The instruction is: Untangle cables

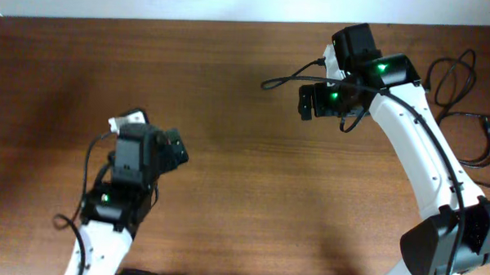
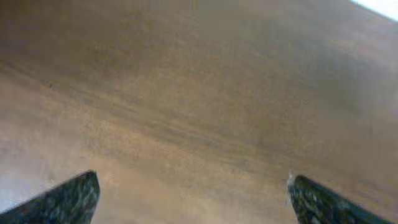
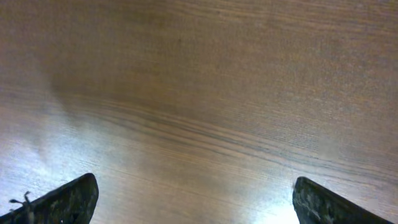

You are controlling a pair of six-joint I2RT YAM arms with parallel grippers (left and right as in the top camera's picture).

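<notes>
Jaws of left gripper (image 2: 191, 190) and right gripper (image 3: 194, 190) gape wide, empty; a swing of our right arm (image 1: 424, 152) could snag cables (image 1: 487, 128) at three o'clock.

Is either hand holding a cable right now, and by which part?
Nothing is held. The left hand and right hand are both open over the table; the cables lie apart near its right edge.
</notes>
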